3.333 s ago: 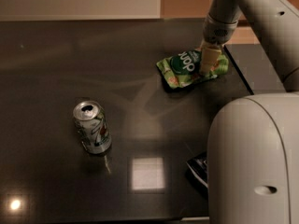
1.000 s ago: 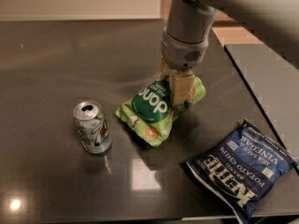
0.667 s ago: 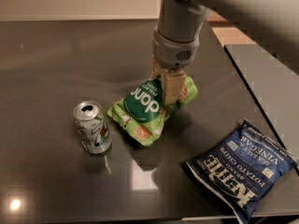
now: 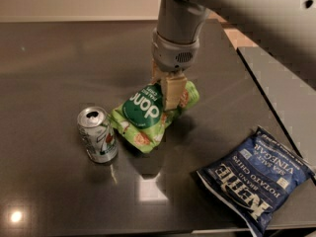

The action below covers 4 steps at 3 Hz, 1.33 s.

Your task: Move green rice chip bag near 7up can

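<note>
The green rice chip bag [image 4: 148,116] is light green with a dark-green round logo. It hangs tilted in my gripper [image 4: 168,94], its lower end at or just above the dark table, right next to the 7up can. The gripper comes down from above at the centre and is opening on the bag's upper right part. The 7up can [image 4: 98,135] stands upright at the left, silver with green and red marks and an opened top, just left of the bag.
A dark-blue potato chip bag [image 4: 256,180] lies flat at the lower right near the table's [image 4: 59,63] front edge. The table's right edge runs diagonally at the right. My arm fills the upper right.
My gripper has carried the green bag from the table's back right toward the left and front, up beside the can. The can and the blue bag have not moved.
</note>
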Each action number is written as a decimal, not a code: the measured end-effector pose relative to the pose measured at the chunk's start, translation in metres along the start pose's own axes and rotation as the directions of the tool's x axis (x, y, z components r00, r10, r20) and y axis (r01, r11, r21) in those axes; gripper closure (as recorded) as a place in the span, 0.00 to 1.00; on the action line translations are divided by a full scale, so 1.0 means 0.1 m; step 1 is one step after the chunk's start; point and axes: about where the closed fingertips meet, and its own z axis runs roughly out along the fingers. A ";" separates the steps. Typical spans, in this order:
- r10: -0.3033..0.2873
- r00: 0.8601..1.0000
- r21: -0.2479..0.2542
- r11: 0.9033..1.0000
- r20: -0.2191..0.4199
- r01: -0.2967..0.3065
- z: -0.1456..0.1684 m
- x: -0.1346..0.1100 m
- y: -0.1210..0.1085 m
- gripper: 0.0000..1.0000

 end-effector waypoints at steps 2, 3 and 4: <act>0.000 1.000 -0.001 1.000 0.015 0.000 0.02 0.00 -0.04 0.13; -0.001 1.000 0.008 1.000 0.017 0.001 0.02 -0.02 -0.06 0.00; -0.001 1.000 0.008 1.000 0.017 0.001 0.02 -0.02 -0.06 0.00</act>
